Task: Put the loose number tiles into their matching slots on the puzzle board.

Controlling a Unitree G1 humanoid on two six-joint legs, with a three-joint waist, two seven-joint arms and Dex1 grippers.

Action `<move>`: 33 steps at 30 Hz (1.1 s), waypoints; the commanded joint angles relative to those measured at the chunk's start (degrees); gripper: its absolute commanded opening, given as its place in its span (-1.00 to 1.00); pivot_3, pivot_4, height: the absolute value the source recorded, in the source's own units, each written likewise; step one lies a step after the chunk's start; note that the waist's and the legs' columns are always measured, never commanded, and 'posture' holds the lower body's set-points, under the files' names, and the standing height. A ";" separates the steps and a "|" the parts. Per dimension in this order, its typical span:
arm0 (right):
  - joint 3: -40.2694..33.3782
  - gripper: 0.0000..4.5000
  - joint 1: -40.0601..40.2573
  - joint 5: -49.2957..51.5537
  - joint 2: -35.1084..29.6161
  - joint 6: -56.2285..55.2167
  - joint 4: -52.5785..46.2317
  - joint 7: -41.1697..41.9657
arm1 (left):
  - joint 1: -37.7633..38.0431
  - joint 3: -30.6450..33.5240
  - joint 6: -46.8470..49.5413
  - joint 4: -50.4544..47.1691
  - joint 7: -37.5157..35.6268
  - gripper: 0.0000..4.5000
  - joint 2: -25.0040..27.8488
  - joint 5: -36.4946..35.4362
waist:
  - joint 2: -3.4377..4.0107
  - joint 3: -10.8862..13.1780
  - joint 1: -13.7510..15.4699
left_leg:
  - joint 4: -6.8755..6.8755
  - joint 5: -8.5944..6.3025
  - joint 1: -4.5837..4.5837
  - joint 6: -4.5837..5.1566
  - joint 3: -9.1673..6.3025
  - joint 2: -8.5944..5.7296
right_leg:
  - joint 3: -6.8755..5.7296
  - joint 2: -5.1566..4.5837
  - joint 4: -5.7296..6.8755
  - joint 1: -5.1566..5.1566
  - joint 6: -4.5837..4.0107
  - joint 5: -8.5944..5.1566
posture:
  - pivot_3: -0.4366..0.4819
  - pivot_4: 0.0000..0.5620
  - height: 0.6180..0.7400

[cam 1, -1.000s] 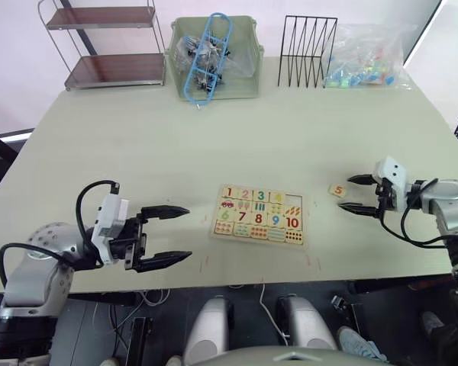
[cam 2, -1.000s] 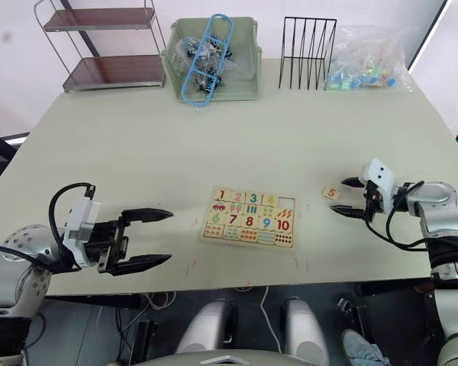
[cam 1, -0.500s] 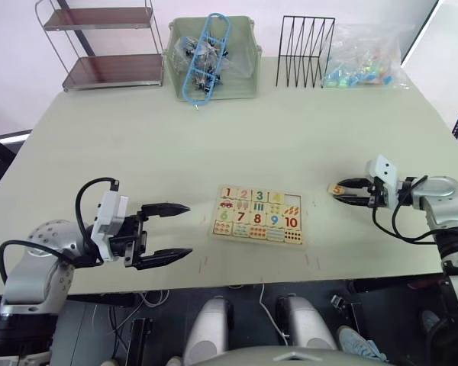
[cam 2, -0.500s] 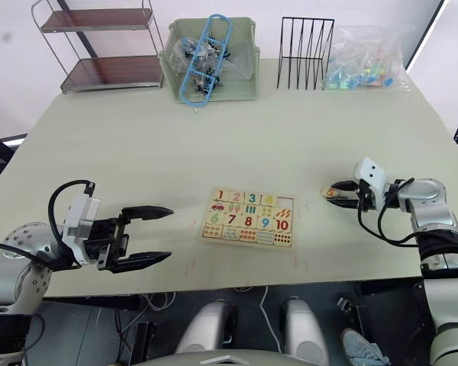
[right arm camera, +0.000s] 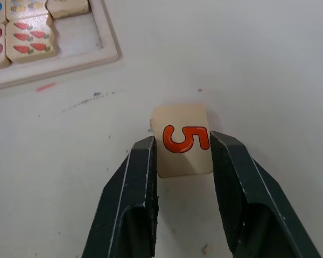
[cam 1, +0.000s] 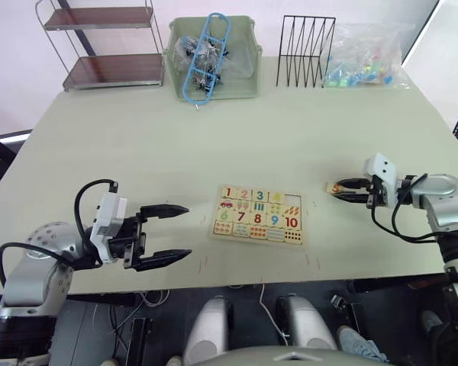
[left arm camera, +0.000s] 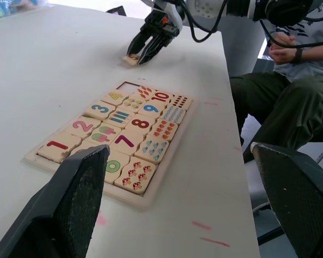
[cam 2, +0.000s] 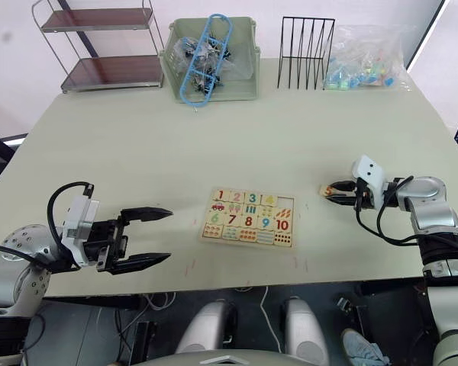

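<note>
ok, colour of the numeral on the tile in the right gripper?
Orange-red 5 on the pale-wood tile; right wrist view shows it best.

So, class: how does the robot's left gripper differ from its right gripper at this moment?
The left gripper is wide open and holds nothing; the right gripper is closed on the 5 tile. The left gripper is left of the puzzle board, the right gripper on its right. Both have two black fingers.

Silver arms, black cables, black two-fingered tools (cam 1: 349,191)
</note>
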 commanded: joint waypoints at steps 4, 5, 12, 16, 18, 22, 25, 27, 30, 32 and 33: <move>1.82 -0.61 -1.12 -1.86 -2.91 11.97 -13.00 -2.20 | 0.62 2.28 -1.31 -1.80 1.01 1.00 0.12 -0.81 | 0.00 0.00 0.02 | 0.00 0.00 -0.01 0.00 0.00 0.00 | 0.00 0.00 0.00 -0.01 -0.01 -0.01 | -0.05 -0.47 1.00; 2.36 -0.61 -1.40 -1.81 -3.11 13.91 -14.62 -1.80 | 0.54 2.20 -1.30 -1.78 1.10 1.00 0.12 -0.80 | 0.00 0.00 0.03 | 0.00 0.00 -0.01 0.00 0.00 0.00 | -0.01 0.00 0.00 -0.02 -0.01 -0.01 | -0.05 -0.47 1.00; 7.96 -0.61 -5.46 -2.51 -3.98 25.86 -23.81 0.54 | 0.30 1.88 -1.72 -1.66 1.22 1.00 0.27 -0.46 | 0.00 0.00 0.03 | -0.01 0.00 -0.04 0.00 -0.02 0.00 | -0.03 0.00 -0.01 -0.05 -0.01 -0.01 | -0.05 -0.47 1.00; 12.70 -0.61 -9.39 -3.64 -3.54 32.38 -27.74 1.73 | 0.70 1.99 -2.05 -1.95 1.30 1.00 0.21 -0.24 | 0.00 0.00 0.04 | 0.00 0.00 -0.08 0.00 -0.03 0.00 | -0.04 -0.02 -0.02 -0.08 -0.01 -0.01 | -0.05 -0.47 1.00; 14.50 -0.61 -10.51 -3.58 -3.28 35.06 -29.76 2.02 | 1.05 2.14 -2.20 -2.16 1.43 1.00 0.14 -0.19 | 0.00 0.00 0.03 | -0.01 0.00 -0.08 0.00 -0.05 0.01 | -0.05 -0.02 -0.02 -0.09 -0.01 -0.01 | -0.05 -0.47 1.00; 17.56 -0.61 -12.52 -4.30 -2.36 38.16 -31.04 1.28 | 1.42 2.19 -2.35 -2.44 1.79 1.00 0.10 -0.23 | 0.00 0.00 0.05 | -0.01 0.00 -0.11 0.00 -0.09 0.01 | -0.06 -0.05 -0.02 -0.11 -0.01 -0.01 | -0.05 -0.47 1.00; 20.45 -0.61 -14.37 -6.76 -1.89 39.80 -30.17 -0.26 | 1.73 2.31 -2.48 -2.58 2.02 1.00 0.14 -0.30 | 0.00 0.00 0.01 | -0.01 0.00 -0.11 0.00 -0.09 0.00 | -0.05 -0.07 -0.02 -0.13 -0.07 -0.04 | -0.05 -0.47 1.00; 21.66 -0.61 -14.97 -7.04 -1.91 40.83 -30.28 0.07 | 1.83 2.34 -2.51 -2.60 2.13 1.00 0.20 -0.35 | 0.00 0.00 0.07 | -0.01 0.00 -0.11 0.00 -0.09 0.00 | -0.05 -0.07 -0.02 -0.14 -0.07 -0.05 | -0.05 -0.47 1.00; 23.00 -0.61 -15.47 -7.35 -1.79 41.79 -30.75 0.55 | 1.83 2.39 -2.47 -2.56 2.24 1.00 0.26 -0.40 | 0.00 0.00 0.10 | -0.02 0.00 -0.14 0.00 -0.09 0.00 | -0.09 -0.07 -0.03 -0.15 -0.05 -0.03 | -0.05 -0.47 1.00; 23.70 -0.61 -15.52 -7.43 -1.57 42.05 -31.12 0.72 | 1.89 2.39 -2.42 -2.63 2.26 1.00 0.31 -0.46 | 0.01 0.00 0.05 | -0.02 0.00 -0.14 0.00 -0.09 0.00 | -0.08 -0.08 -0.03 -0.15 -0.05 -0.03 | -0.05 -0.47 1.00; 23.94 -0.61 -15.53 -7.43 -1.51 42.09 -31.25 0.82 | 1.91 2.38 -2.40 -2.66 2.26 1.00 0.34 -0.49 | 0.00 0.00 0.05 | -0.02 0.00 -0.14 0.00 -0.09 0.00 | -0.08 -0.08 -0.03 -0.15 -0.05 -0.03 | -0.05 -0.47 1.00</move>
